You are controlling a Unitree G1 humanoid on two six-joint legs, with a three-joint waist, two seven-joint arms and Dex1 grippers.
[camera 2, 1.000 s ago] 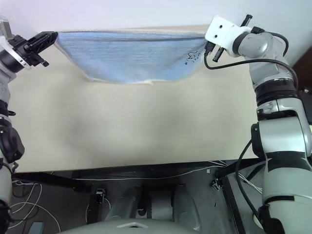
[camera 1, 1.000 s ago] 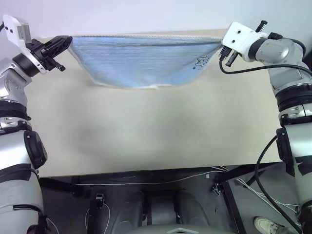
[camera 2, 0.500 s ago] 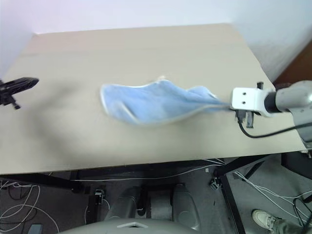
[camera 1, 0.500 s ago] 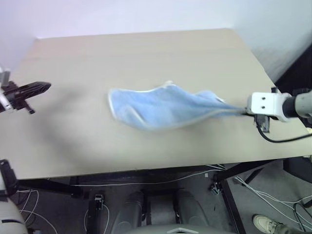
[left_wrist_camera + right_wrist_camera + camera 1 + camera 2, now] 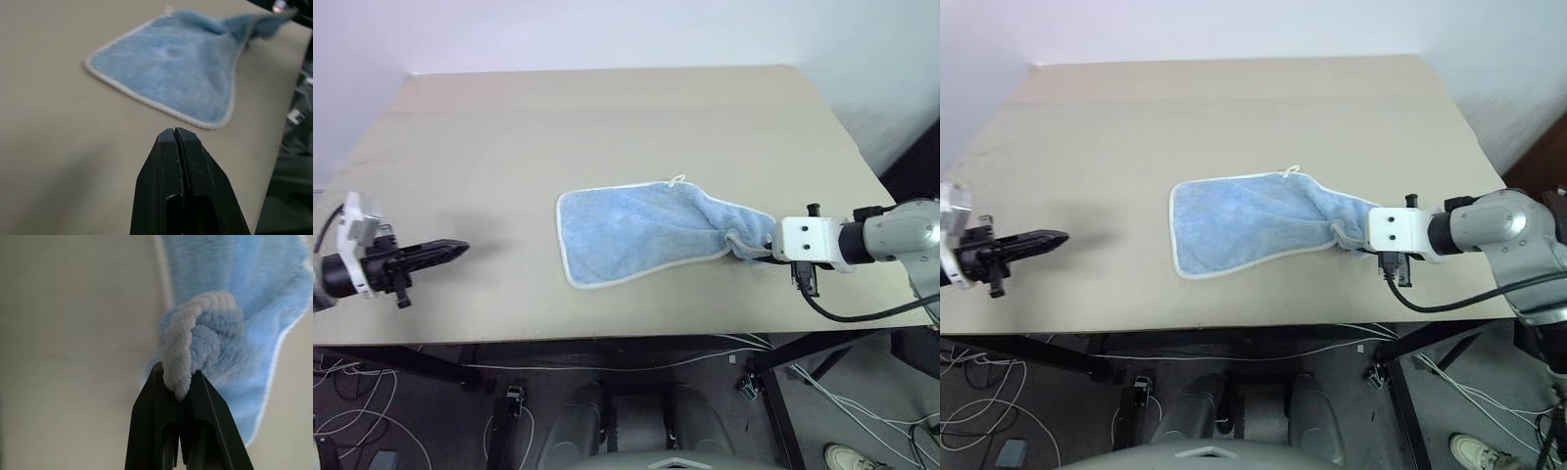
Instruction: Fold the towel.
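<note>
Plain beige table [image 5: 607, 117] against a white wall [image 5: 607, 29] — pretty bare setup. Underneath it's a dark floor [image 5: 1067, 411] with loose cables [image 5: 979, 406] everywhere.

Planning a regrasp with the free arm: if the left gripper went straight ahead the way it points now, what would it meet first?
Probably the towel: the shut left gripper aims across bare table at its near whitish edge.

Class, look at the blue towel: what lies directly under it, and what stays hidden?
The towel lies on the tan table. Its gathered corner sits pinched in the right gripper. Anything beneath the cloth is covered.
</note>
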